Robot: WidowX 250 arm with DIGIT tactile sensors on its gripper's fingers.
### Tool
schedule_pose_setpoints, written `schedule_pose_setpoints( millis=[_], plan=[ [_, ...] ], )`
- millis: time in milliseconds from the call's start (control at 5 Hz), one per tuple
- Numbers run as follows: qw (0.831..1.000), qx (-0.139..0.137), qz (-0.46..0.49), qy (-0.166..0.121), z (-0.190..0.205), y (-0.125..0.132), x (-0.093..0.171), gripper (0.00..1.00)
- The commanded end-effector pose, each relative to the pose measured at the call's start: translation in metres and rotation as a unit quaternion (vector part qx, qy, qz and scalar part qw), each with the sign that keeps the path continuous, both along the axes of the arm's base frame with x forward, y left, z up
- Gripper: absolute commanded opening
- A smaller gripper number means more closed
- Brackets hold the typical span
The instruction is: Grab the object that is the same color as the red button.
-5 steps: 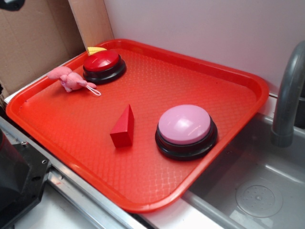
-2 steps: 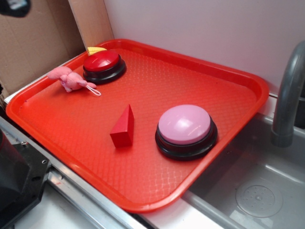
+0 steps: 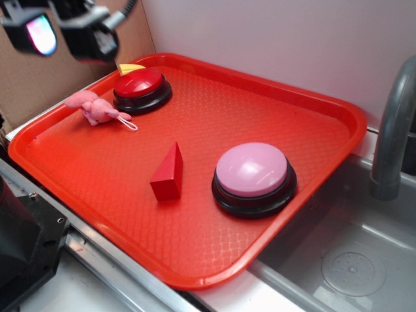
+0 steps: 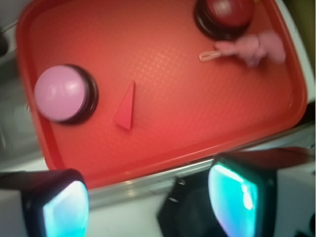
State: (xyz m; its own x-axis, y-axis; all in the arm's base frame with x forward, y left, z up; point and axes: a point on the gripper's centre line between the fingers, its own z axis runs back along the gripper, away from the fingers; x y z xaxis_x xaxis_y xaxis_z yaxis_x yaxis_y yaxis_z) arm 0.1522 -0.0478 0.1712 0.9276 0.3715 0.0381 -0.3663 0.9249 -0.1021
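The gripper (image 3: 65, 32) is hanging in the upper left corner of the exterior frame, high above the far-left end of the red tray (image 3: 305, 91) — its jaws are standing apart with nothing between them, and in the wrist view its two glowing fingertips (image 4: 64, 207) are sitting wide at the bottom edge with clear space between. The red wedge block (image 3: 168, 173) is lying on the tray just left of centre in the exterior frame, touching nothing, well apart from the gripper; the wrist view is showing it as a narrow triangle (image 4: 125, 105) near the middle of the picture. Just to its right in the exterior frame, the pink-domed button (image 3: 253, 178) is sitting on its black base, near the wedge but not touching. The red button (image 3: 142, 89) is resting in the upper left part of the tray, below and to the right of the gripper. The pink plush toy (image 3: 93, 106) is lying just beside it on the left — its string loop trailing toward the tray's middle. A yellow piece (image 3: 130, 67) is peeking out behind the red button. At the right edge, a grey faucet (image 3: 393, 123) is rising over a sink (image 3: 351, 260).
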Motion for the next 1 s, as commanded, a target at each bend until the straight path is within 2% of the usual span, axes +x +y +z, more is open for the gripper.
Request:
schedule_pose_setpoints(
  millis=[0, 200, 800],
  plan=[
    [0.991, -0.019, 0.125, -0.05, -0.059, -0.007, 0.031, 1.0],
    [0.985, -0.013, 0.158, -0.061, -0.083, -0.01, 0.041, 1.0],
    [0.975, -0.028, 0.213, -0.049, -0.13, -0.009, 0.052, 1.0]
  ],
)
